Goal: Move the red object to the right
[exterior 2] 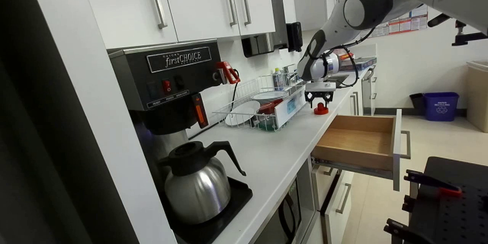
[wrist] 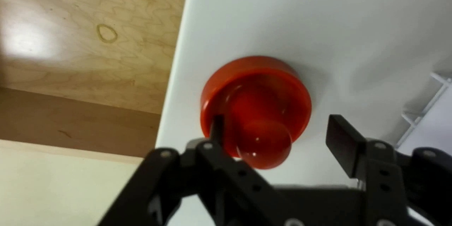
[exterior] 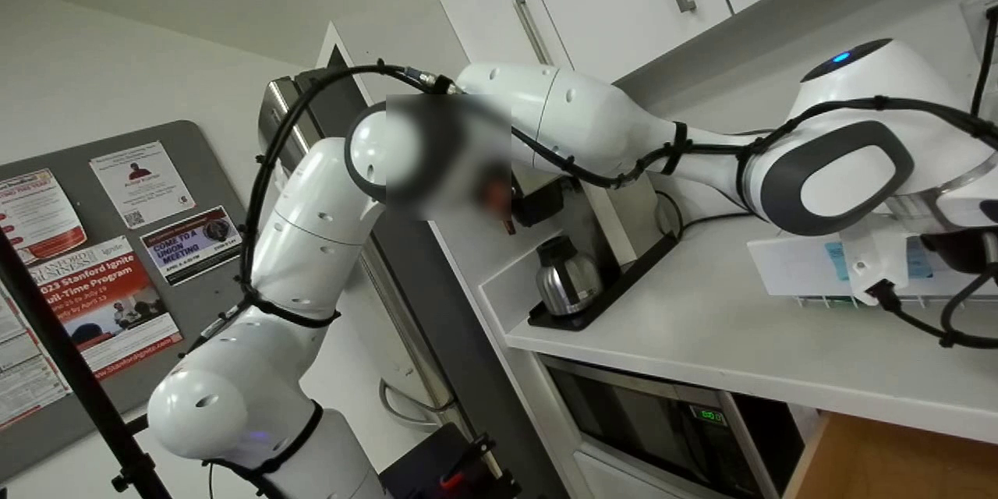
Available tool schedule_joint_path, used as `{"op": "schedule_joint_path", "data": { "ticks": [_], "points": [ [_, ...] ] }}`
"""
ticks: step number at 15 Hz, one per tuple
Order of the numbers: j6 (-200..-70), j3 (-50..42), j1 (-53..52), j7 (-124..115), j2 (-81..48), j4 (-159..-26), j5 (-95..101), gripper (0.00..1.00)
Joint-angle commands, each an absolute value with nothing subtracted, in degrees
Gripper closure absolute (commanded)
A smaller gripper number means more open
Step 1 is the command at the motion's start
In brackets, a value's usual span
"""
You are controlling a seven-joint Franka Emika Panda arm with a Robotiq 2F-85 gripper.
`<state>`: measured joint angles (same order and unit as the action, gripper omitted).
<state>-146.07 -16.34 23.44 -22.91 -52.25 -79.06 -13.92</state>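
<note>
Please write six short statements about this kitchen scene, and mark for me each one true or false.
1. The red object has a round knob on top. True.
2. The gripper is shut. False: its jaws stand apart.
3. The wooden-sided drawer stands open. True.
4. The red object lies inside the drawer. False: it rests on the white counter.
5. The coffee jug stands on a black base. True.
6. The jug is entirely red. False: it is silver and black.
</note>
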Motion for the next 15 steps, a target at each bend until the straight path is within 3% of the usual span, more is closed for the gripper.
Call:
{"op": "schedule_joint_path", "data": {
  "ticks": [1, 15],
  "points": [
    [-144.4, -15.6, 22.8, -21.8, -48.2, -82.0, -13.9, 0.00],
    [-133.3, -19.8, 15.1, -14.2, -16.2, -109.8, 5.1, 0.00]
  ]
}}
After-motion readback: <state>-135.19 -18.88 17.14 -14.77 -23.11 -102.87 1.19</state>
